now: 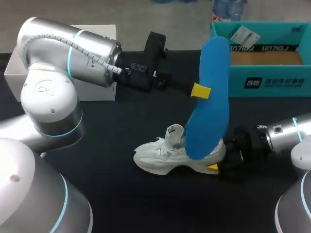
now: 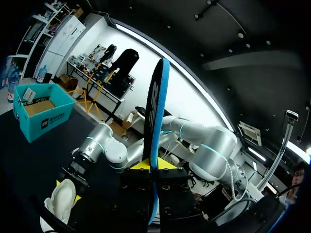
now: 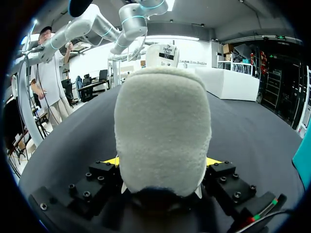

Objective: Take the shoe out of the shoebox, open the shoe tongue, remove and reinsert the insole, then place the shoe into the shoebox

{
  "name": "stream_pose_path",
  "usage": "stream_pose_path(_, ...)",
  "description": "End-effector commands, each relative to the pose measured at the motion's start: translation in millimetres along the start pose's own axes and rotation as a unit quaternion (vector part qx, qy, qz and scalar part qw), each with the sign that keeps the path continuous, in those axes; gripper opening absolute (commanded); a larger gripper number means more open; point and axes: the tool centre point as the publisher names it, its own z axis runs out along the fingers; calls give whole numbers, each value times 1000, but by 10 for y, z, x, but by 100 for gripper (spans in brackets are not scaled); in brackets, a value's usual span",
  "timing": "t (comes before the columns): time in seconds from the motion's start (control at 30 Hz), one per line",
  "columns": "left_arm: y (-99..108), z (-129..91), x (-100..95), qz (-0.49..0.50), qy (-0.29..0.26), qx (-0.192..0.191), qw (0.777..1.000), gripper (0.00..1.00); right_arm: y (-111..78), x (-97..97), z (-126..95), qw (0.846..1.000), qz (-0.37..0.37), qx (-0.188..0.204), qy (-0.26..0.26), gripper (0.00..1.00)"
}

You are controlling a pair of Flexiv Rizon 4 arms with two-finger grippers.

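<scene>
Surface: black table (image 1: 121, 194), with a white box (image 1: 95, 91) at its far left.
Shoebox (image 1: 272, 82): teal, open, far right; brown inner floor showing.
Shoe (image 1: 160, 158): white, mid-table, outside the shoebox.
Insole (image 1: 209, 116): blue, upright, lower end well above the shoe.
Left gripper (image 1: 200, 91): clamped on the insole.
Right gripper (image 1: 217, 158): clenched round the shoe's heel.
</scene>
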Motion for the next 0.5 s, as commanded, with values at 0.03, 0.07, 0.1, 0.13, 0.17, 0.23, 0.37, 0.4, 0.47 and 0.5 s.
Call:
stream_pose_path(0.03,-1,-232,175,0,0,3,1000,0,1,12,6,1000,0,2,-1,0)
stream_pose_path(0.07,-17,-251,215,-5,6,9,1000,0,1,12,6,1000,0,2,-1,0)
stream_pose_path(0.1,-38,-271,253,-4,7,14,1000,0,1,12,6,1000,0,2,-1,0)
stream_pose_path(0.13,-54,-290,292,-3,12,17,1000,0,1,12,6,1000,0,2,-1,0)
stream_pose_path(0.17,-72,-309,332,-10,16,22,1000,0,1,12,6,1000,0,2,-1,0)
stream_pose_path(0.23,-104,-337,403,-8,22,27,999,0,1,12,6,1000,0,2,-1,0)
stream_pose_path(0.37,-152,-342,521,-16,39,38,998,0,1,12,6,1000,0,2,-1,0)
stream_pose_path(0.4,-154,-337,549,-16,40,36,998,0,1,12,6,1000,0,2,-1,0)
stream_pose_path(0.47,-155,-331,589,-13,38,27,999,0,1,12,6,1000,0,2,-1,0)
stream_pose_path(0.5,-157,-329,607,-17,45,26,998,0,1,12,6,1000,0,2,-1,0)
